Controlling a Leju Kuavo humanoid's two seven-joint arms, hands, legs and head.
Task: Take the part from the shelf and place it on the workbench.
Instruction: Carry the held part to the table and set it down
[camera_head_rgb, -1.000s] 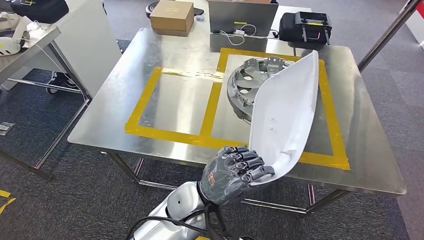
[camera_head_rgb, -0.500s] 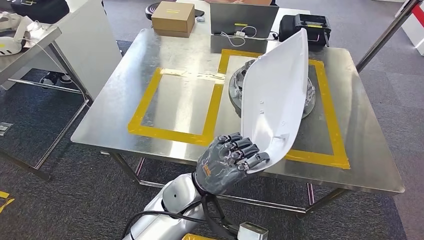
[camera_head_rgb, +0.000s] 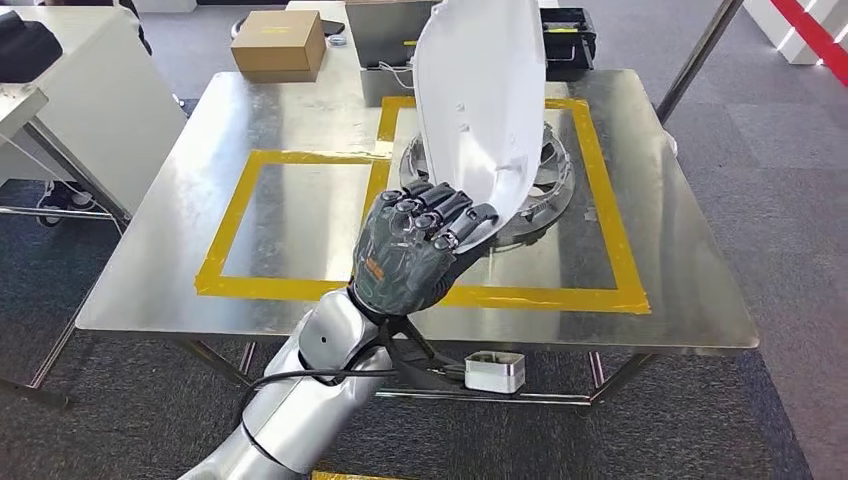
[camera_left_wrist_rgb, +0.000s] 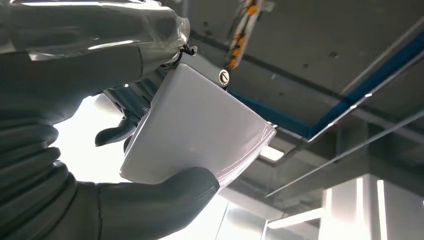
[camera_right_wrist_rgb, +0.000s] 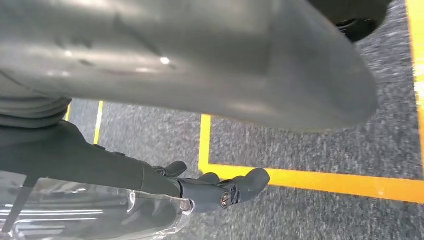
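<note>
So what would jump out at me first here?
Probably the big white curved part held up over the steel workbench by the left robot hand. Behind it, a grey round ribbed piece lies inside the right yellow-taped rectangle on the workbench.

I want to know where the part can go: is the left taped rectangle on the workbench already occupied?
No: the left taped rectangle frames bare metal, while the grey round part lies in the right one.
</note>
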